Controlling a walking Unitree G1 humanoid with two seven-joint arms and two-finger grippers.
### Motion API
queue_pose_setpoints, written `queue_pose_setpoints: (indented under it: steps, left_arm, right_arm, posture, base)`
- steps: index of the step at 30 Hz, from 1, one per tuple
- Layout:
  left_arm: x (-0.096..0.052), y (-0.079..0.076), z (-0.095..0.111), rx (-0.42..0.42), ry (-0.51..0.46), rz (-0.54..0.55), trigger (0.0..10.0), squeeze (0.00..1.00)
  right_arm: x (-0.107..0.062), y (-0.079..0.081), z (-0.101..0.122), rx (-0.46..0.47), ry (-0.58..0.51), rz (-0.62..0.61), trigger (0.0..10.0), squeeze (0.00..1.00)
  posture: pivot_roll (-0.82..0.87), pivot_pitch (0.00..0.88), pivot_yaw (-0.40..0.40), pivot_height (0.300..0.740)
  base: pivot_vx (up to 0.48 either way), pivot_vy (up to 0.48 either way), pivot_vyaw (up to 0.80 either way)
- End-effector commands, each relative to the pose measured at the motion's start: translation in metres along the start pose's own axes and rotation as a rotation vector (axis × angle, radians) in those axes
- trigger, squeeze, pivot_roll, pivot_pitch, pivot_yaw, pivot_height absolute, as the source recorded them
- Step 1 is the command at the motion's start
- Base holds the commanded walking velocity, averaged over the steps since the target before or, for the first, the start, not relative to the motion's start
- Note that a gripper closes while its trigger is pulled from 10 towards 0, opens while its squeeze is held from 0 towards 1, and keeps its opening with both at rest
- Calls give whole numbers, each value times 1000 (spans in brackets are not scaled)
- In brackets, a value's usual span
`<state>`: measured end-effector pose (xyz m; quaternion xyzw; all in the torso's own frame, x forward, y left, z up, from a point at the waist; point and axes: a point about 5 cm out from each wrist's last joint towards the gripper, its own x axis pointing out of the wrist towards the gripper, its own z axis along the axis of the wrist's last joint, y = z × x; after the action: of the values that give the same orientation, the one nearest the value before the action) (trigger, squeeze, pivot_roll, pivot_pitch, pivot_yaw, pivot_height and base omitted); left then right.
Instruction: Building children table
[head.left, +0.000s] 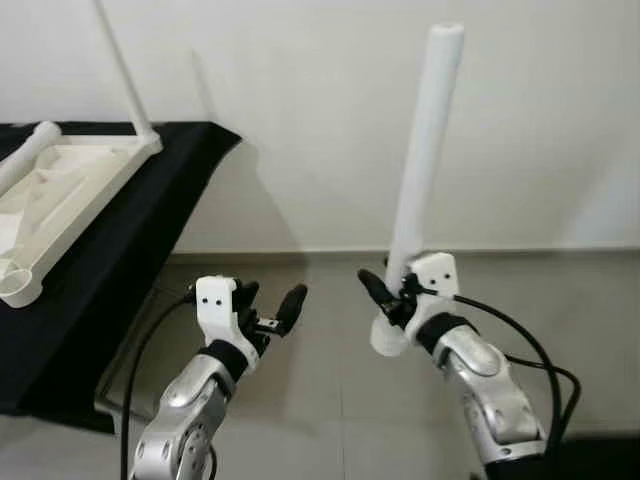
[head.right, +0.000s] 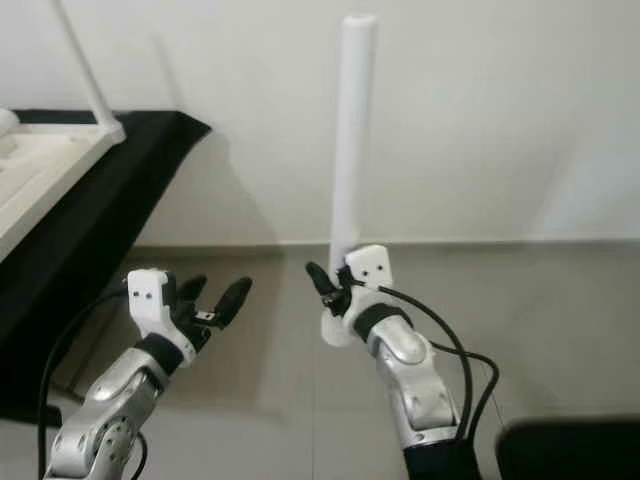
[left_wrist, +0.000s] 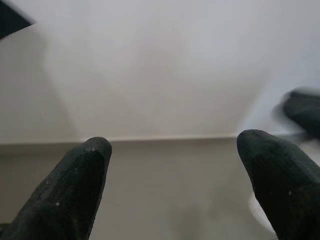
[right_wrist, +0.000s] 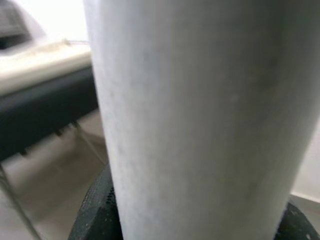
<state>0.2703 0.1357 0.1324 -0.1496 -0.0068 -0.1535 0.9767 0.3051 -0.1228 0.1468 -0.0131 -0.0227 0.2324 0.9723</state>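
The table leg (head.left: 424, 150) is plain white, and the table top (head.left: 60, 195) is cream white — it lies on a black cloth (head.left: 120, 260). The wall (head.left: 300, 100) is white, the floor (head.left: 330, 400) grey-beige. Both arms are silver with white wrist blocks — the fingers (left_wrist: 75, 185) are black with fine dotted texture.

White table leg (right_wrist: 195, 120): both ends cut off in the right wrist view; its lower end sits partly behind the right hand (head.left: 385, 295) in the eye views. Tabletop (head.left: 60, 200): cropped at the left edge, more so in the right eye view. Thin rod (head.left: 125, 70): top cut off. Dark blurred shape (left_wrist: 302, 110) at the left wrist view's edge: cannot be identified.
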Motion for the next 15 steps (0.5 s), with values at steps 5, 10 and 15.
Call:
queue_pose_setpoints:
  steps: [5, 10, 15]
  left_arm:
    - [1, -6, 0, 19, -2, -30, 10000, 0]
    - [1, -7, 1, 24, -5, -40, 10000, 0]
    - [4, -11, 6, 28, -25, -57, 10000, 0]
  right_arm:
    - [-5, -8, -3, 2, 1, -24, 10000, 0]
    - [-3, -9, 1, -5, -15, -20, 10000, 0]
    - [1, -13, 17, -28, -63, 2, 10000, 0]
  posture:
    - [-45, 90, 43, 740]
    - [-39, 84, 43, 740]
    - [-39, 80, 40, 740]
  base:
    - [423, 0, 0]
    - [418, 0, 0]
    - [420, 0, 0]
